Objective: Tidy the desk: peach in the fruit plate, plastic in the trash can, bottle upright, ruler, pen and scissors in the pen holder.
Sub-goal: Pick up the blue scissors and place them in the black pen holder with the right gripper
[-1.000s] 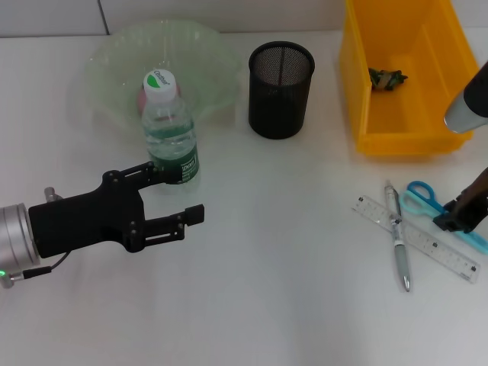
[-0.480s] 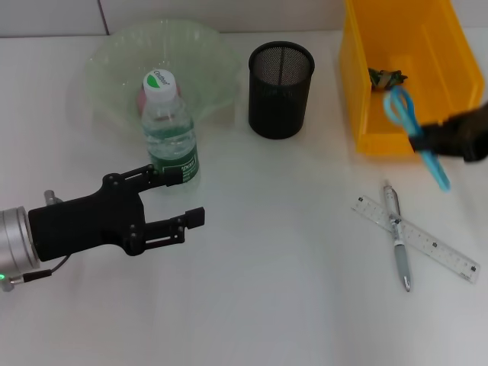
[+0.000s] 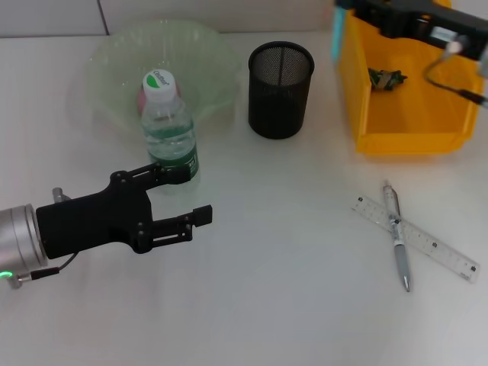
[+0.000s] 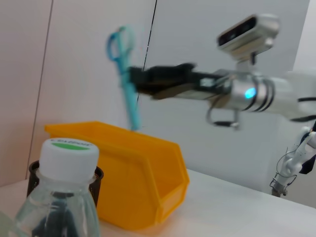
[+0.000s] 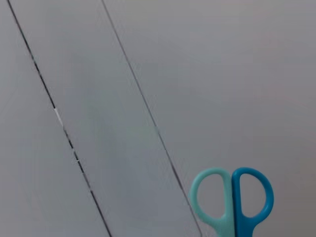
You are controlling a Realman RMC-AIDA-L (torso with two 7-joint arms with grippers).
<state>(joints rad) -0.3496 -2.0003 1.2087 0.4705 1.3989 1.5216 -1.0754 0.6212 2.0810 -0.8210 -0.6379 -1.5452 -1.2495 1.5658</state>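
Scissors [image 4: 122, 74] up in the air, handles topmost, blades pointing down over the far rim of the trash can [image 3: 396, 137], pinched about mid-length by the right gripper [image 4: 140, 81], fingers closed on them. In the head view, top right of the frame: only a blue sliver of the scissors at the bin's upper-left corner, the black gripper body stretched across the bin's far edge. In the right wrist view, just the two loop handles low at the frame's right, against a bare wall.

Inside the trash can, plastic [image 3: 387, 78] lying near the left wall. Pen holder [image 3: 281, 89] at upper centre, upright, mouth unobstructed, a clear gap of desk [image 3: 290, 305] between it and the bin's left wall.

Lower right: ruler [image 3: 427, 245] lying slantwise, pen [image 3: 398, 242] crossing over it, touching; bare desk all around the pair.

Upper left: fruit plate [image 3: 114, 61] with a pink peach [image 3: 142, 97] mostly hidden behind the bottle [image 3: 169, 133], standing upright at the plate's near rim.

Left gripper [image 3: 189, 197] at middle left, low over the desk, fingers spread apart and holding nothing, the upper fingertip just at the bottle's base.
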